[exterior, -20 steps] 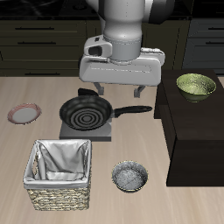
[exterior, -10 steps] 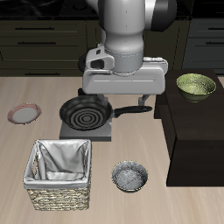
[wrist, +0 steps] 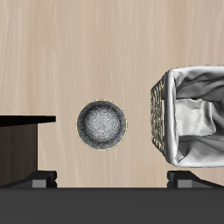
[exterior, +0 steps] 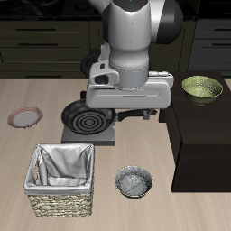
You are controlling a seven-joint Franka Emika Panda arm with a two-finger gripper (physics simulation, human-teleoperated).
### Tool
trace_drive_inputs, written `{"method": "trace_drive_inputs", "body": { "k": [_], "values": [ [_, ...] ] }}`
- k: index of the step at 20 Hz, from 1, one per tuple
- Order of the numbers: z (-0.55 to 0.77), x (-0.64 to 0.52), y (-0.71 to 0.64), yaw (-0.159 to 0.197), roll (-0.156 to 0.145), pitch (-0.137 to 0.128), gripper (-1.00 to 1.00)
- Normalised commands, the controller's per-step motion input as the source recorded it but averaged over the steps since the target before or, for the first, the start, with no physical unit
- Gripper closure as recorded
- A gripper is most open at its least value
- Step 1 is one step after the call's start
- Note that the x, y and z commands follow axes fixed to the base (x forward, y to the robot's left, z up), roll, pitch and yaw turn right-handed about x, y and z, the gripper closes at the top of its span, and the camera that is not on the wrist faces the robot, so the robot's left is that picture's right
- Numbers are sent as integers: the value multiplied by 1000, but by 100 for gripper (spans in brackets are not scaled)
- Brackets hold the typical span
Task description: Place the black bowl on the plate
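Note:
The black bowl stands upright on the wooden table near its front edge, its mottled grey inside showing. My gripper hangs open well above the table, over the frying pan's handle and farther back than the bowl, with nothing between its fingers. The wrist view looks straight down on the bowl, with both fingertips spread wide. The plate, pinkish-red rimmed, lies flat at the table's left edge, to the left of the pan; the wrist view does not show it.
A black ridged frying pan rests on a grey burner beneath the arm. A woven basket with a white liner stands beside the bowl. A dark cabinet carries an olive-green bowl.
The arm has come down and forward towards the table's front. It now covers more of the frying pan. The gripper stays open, and the bowl and plate have not moved.

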Motion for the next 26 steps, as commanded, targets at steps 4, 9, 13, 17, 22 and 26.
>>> {"method": "trace_drive_inputs", "body": {
  "k": [4,9,13,17,22,26],
  "values": [
    [-229,154,-32,4,-12,24,-100],
    [-241,46,38,22,6,32,-100],
    [-136,21,68,4,6,20,-100],
    [-116,44,132,19,0,5,-100],
    [-105,33,61,14,14,7,-100],
    [-160,67,6,-10,-8,38,-100]
  ]
}}
